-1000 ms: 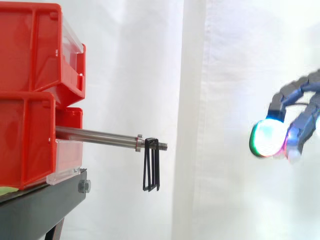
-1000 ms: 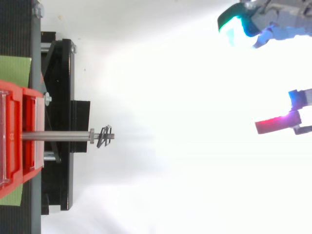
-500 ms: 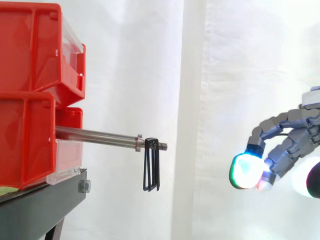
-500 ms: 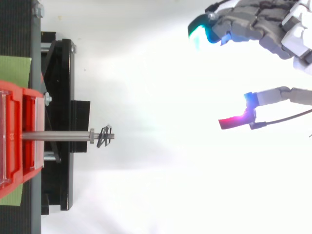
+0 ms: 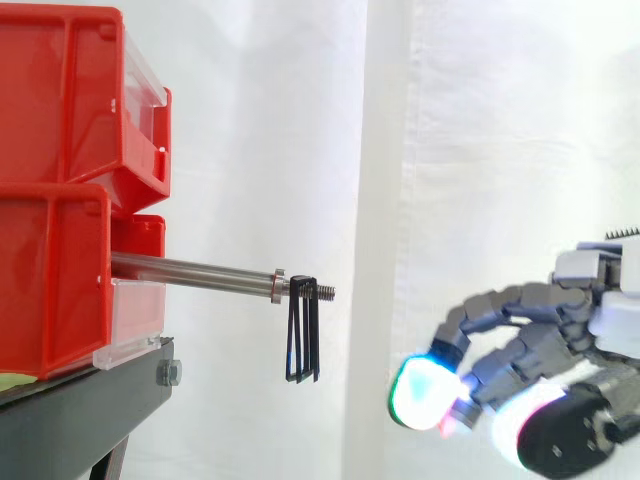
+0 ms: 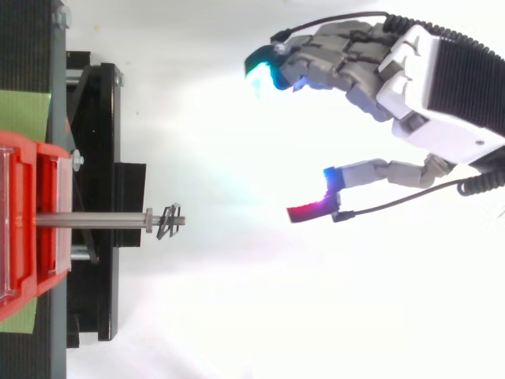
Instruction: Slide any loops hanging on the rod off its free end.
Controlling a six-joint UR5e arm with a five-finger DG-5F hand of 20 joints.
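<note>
A steel rod sticks out level from the lower red bin toward the right, ending in a threaded free tip. Several thin black loops hang bunched just inside that tip, past a small collar; from above the loops sit at the rod's end. My hand is to the right of the rod and lower than it, well apart from the loops. The hand is open, with its fingers loosely bent, the thumb spread away from them, and nothing held.
Two red bins are stacked on a black stand at the left. From above, the stand's black frame reaches under the rod. A white curtain hangs behind, with open space between rod tip and hand.
My hand has come in from the right toward the rod and dropped lower, with more of the palm and wrist now showing. The loops and rod have not moved.
</note>
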